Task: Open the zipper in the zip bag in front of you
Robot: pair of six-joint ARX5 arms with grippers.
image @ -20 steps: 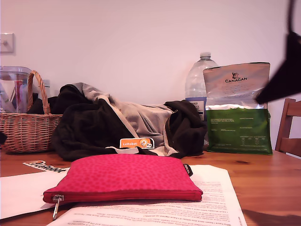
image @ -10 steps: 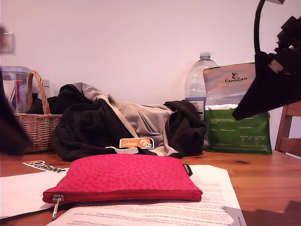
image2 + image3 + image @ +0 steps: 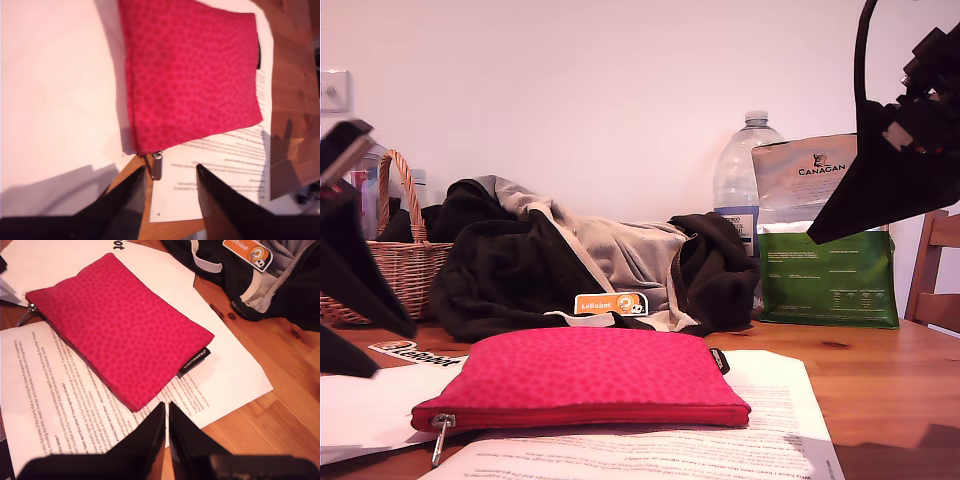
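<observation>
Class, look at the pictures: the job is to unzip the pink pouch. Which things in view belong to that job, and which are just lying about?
Belong to the job:
zip bag
zipper, slider at the exterior view's left end
my first gripper, open
my second gripper, shut

Just lying about:
basket
heap of clothes
water bottle
Canagan bag
printed sheets

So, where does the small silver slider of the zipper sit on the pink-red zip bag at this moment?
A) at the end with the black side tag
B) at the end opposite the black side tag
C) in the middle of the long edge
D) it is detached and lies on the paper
B: in the exterior view the slider sits at the left end of the zip bag, while the black side tag is at the right end; the zipper looks fully closed.
</observation>
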